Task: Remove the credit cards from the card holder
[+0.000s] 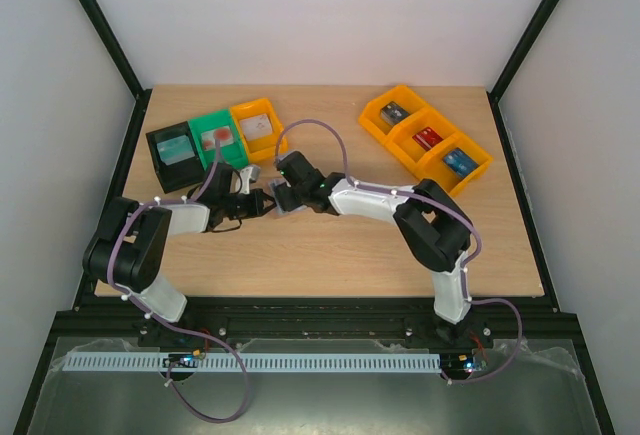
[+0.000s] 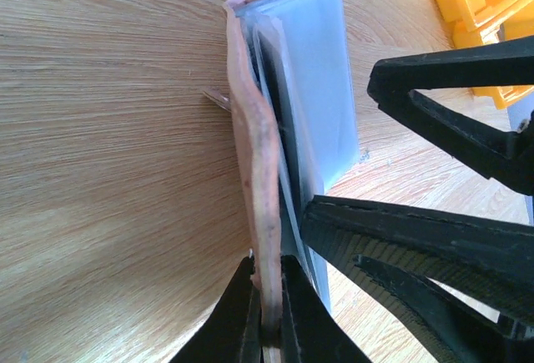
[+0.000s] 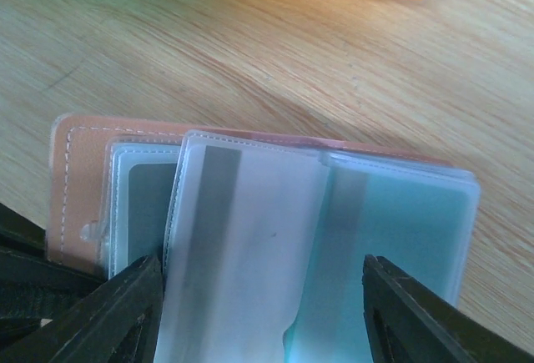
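Where both arms meet at the card holder (image 3: 75,188)
Left gripper (image 2: 267,300) clamps its tan cover; right gripper (image 3: 263,296) gapes wide astride its clear sleeves (image 3: 250,238).

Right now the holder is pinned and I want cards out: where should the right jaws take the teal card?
Likely the edge of the teal card nearest the right gripper, jaws pinching its flat faces: it is thin and sleeved. Pull away from the left gripper, which clamps the card holder.

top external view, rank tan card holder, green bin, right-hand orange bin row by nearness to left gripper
1. Tan-brown card holder, held in the left gripper.
2. Green plastic bin, back left.
3. Row of three orange plastic bins, back right.
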Motion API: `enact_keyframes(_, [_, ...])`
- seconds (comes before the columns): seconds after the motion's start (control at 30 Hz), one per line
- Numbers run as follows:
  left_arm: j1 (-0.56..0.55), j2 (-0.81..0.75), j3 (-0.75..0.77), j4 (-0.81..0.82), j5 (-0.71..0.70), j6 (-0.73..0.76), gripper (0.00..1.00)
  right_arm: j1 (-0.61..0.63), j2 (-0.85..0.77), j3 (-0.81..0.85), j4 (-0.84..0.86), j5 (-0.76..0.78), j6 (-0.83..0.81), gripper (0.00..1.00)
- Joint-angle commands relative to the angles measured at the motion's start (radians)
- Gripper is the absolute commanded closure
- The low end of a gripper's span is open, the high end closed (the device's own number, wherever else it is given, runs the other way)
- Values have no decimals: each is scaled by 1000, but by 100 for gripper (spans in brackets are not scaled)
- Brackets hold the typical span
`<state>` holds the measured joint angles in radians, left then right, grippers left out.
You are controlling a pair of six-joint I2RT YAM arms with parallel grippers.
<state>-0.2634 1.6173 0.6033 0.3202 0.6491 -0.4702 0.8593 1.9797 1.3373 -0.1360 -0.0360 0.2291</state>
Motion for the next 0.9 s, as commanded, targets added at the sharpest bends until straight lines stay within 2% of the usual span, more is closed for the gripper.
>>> enact_keyframes(0.0, [-5,6,20,-4,17,23,98,10,18,24,-91,243,9,37])
enact_keyframes(0.37, [-5,5,19,-6,17,26,98,10,-8,24,-111,285,6,37])
enact_keyframes(0.5, [-5,3,18,-6,15,26,98,5,-12,10,-85,180,-11,38])
enact_keyframes(0.63, [-6,-3,20,-9,16,31,98,-36,-28,-32,-24,18,11,48])
enact_keyframes(0.87, [-5,-3,16,-13,7,46,98,-138,-74,-83,18,-148,-13,47])
